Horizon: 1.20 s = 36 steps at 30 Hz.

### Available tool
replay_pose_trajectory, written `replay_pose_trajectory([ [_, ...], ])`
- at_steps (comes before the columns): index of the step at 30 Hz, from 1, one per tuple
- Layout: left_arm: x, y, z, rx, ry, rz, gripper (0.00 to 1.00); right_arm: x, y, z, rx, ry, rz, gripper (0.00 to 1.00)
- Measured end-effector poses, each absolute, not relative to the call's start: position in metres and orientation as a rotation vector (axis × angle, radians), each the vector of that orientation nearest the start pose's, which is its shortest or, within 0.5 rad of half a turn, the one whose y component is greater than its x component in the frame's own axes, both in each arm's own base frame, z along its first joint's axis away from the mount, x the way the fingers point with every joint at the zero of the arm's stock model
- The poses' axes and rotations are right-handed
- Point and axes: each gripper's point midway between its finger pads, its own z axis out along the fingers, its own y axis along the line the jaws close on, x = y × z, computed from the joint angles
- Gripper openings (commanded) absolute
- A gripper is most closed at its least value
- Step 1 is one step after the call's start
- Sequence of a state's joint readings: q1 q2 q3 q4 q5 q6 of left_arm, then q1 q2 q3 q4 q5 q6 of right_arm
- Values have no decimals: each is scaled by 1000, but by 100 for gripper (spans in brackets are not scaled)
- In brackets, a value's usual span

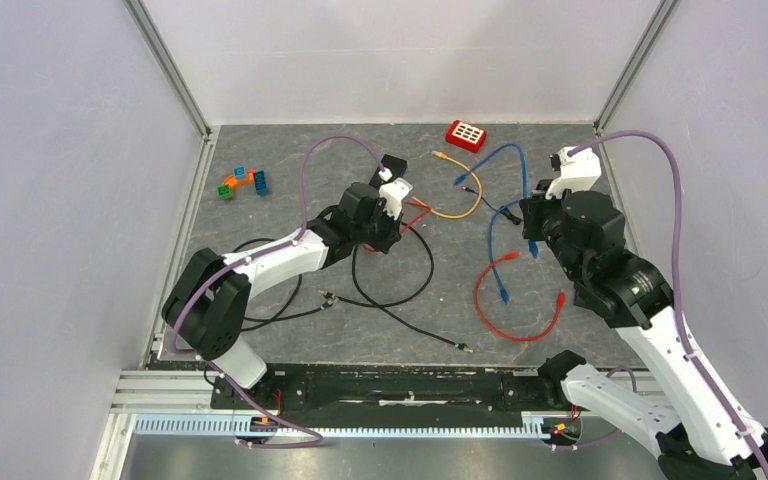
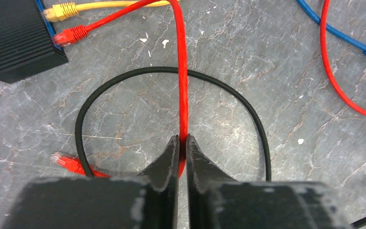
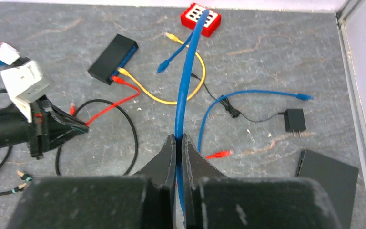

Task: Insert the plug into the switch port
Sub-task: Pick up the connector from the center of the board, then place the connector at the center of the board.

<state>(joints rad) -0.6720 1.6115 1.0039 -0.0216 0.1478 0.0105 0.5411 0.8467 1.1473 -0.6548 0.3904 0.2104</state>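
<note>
Left pincer clamps the red cable, its ribbed plug at the switch; right pincer clamps blue cable.

Switch box, black: two, one left of the red keypad box, the other well to its right and closer to the arms. Red keypad box: one. Red cable: two. Blue cable: two. Yellow cable: one. Black power adapter: one. Black cable: several, exact number unclear. Toy blocks, far left of the red keypad box: a handful, number unclear.
</note>
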Motion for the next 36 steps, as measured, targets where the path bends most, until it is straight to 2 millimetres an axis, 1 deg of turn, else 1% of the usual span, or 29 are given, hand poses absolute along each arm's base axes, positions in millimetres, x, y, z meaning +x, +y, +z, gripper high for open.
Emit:
replay_pose_trajectory([
  [2,329,-296,107,806,2097,-540,48,265,92,329,-62,1863,154,0],
  [3,329,-296,107,800,2103,-543,52,266,95,332,-74,1850,165,0],
  [5,325,-294,105,772,2138,-555,56,270,103,335,-107,1839,189,0],
  [7,323,-292,104,747,2172,-556,57,275,115,334,-151,1837,225,0],
  [9,321,-288,110,714,2190,-555,57,281,128,331,-200,1843,263,0],
  [11,320,-282,122,669,2195,-561,57,286,142,325,-251,1853,307,0],
  [14,322,-265,149,547,2183,-564,57,288,158,313,-302,1855,369,0],
  [17,331,-238,178,393,2153,-547,56,286,167,289,-324,1881,421,0],
  [19,334,-219,190,296,2140,-532,55,283,171,264,-322,1923,444,0],
  [20,335,-210,192,252,2137,-526,55,281,171,246,-319,1956,447,0],
  [21,335,-203,192,218,2141,-523,55,278,170,232,-316,1985,448,0],
  [22,335,-196,190,178,2150,-522,54,274,168,214,-310,2024,443,3],
  [23,334,-187,183,135,2169,-516,54,269,165,191,-303,2070,431,6],
  [26,329,-172,163,67,2220,-497,54,254,154,145,-282,2174,395,14],
  [28,324,-164,150,29,2260,-485,54,243,145,115,-273,2244,365,22],
  [31,321,-157,144,-25,2292,-486,54,230,137,91,-278,2316,334,38],
  [33,322,-153,144,-42,2294,-489,54,227,135,88,-282,2331,326,45],
  [36,322,-147,146,-62,2293,-486,54,229,135,93,-329,2316,314,48],
])
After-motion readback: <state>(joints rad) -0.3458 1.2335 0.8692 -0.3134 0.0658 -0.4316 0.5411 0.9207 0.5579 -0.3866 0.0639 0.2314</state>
